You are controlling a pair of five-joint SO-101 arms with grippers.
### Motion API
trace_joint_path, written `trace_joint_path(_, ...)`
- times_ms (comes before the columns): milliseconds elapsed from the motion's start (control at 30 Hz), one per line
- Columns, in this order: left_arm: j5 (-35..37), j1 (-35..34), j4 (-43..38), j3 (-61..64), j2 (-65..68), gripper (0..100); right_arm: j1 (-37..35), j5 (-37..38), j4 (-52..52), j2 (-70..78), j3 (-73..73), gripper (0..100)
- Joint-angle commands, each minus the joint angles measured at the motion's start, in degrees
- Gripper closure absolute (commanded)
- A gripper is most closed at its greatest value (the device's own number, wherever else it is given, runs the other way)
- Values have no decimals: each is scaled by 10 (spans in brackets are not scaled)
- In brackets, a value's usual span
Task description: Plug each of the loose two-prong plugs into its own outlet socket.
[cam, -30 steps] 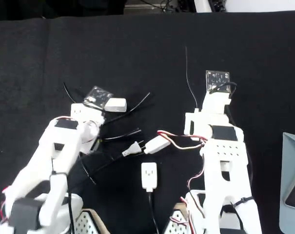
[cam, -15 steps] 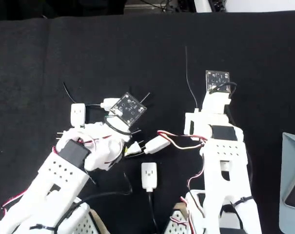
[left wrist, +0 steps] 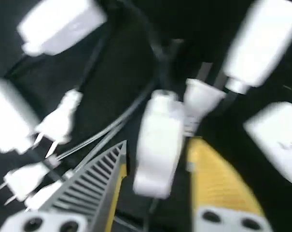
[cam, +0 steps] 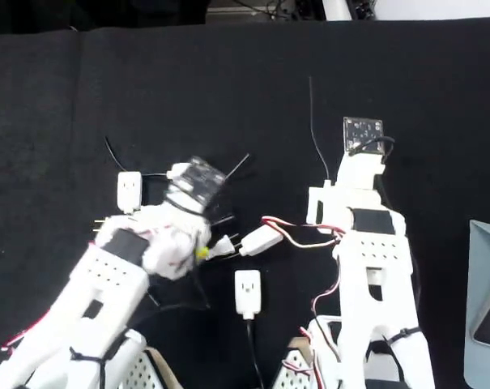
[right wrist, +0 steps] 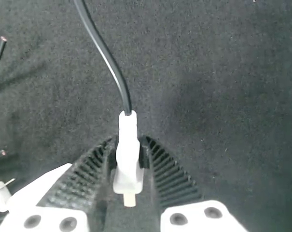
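Note:
My left gripper hangs low over the tangle at the table's centre. In the left wrist view a white plug body lies inside the left gripper; contact is blurred. Just beyond it a white two-prong plug points at a white socket; I cannot tell whether it is seated. Another socket lies nearer the front, and a third at the left beside a loose plug. My right gripper is shut on a white plug with a black cord.
Black cords criss-cross the black cloth around the left arm. A small white block lies behind the left wrist. A grey-blue tray stands at the right edge. The back quarter of the table is bare cloth.
The left arm has swung from the socket at the back left toward the centre, stopping over the plug beside the middle socket. The right arm has not moved.

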Motion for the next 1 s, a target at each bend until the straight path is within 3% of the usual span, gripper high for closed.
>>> trace_joint_path(0,1,-125,-37,-18,4,688,7,-4,-11,-12,-4,985)
trace_joint_path(133,-47,-194,-60,-11,4,696,6,-4,-11,-12,-4,985)
trace_joint_path(267,-47,-211,-48,-18,-2,693,6,-4,-11,-11,-4,985)
trace_joint_path(500,-47,-116,57,-56,-3,697,5,-4,-11,-11,-3,985)
trace_joint_path(667,-46,-27,77,-47,-1,697,5,-4,-11,-11,-3,985)
trace_joint_path(767,-50,-11,49,-26,4,697,5,-4,-11,-11,-3,985)
trace_joint_path(967,-80,-27,-101,64,4,699,5,-4,-11,-11,-3,985)
